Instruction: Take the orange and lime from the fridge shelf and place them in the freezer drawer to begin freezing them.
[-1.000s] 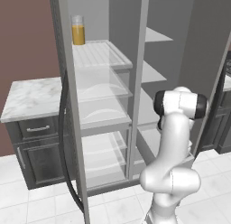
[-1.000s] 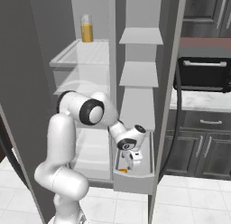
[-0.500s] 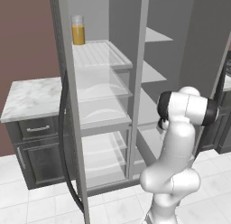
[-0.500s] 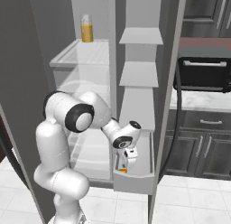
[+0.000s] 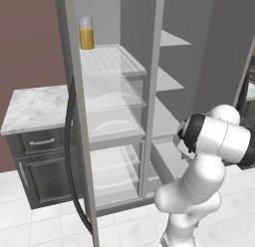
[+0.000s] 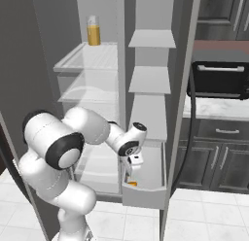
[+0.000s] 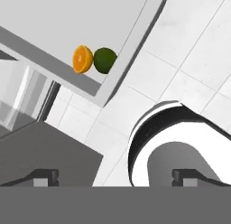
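The orange (image 7: pixel 82 59), a cut half, and the dark-green lime (image 7: pixel 104 60) lie touching each other in a corner of the pale grey freezer drawer (image 7: pixel 67 20). My gripper (image 7: pixel 115 178) hangs above them and off to one side. It is open, with its fingertips (image 7: pixel 45 177) wide apart and nothing between them. In the right base view the gripper (image 6: pixel 130 174) points down over the pulled-out freezer drawer (image 6: pixel 143 196), where a bit of the orange (image 6: pixel 133 184) shows. The ridged fridge shelf (image 5: pixel 112 61) (image 6: pixel 90 58) sits high up.
A glass of orange juice (image 5: pixel 86 33) (image 6: pixel 93 30) stands at the back of the top shelf. Clear crisper bins (image 5: pixel 114 121) sit below it. A dark oven (image 6: pixel 219 79) on a counter is to the right, and a marble counter (image 5: pixel 35 106) to the left. White floor tiles (image 7: pixel 189 47) lie beneath.
The hand has risen a little out of the drawer, and the arm's upper links have swung round. The orange stays in the drawer.
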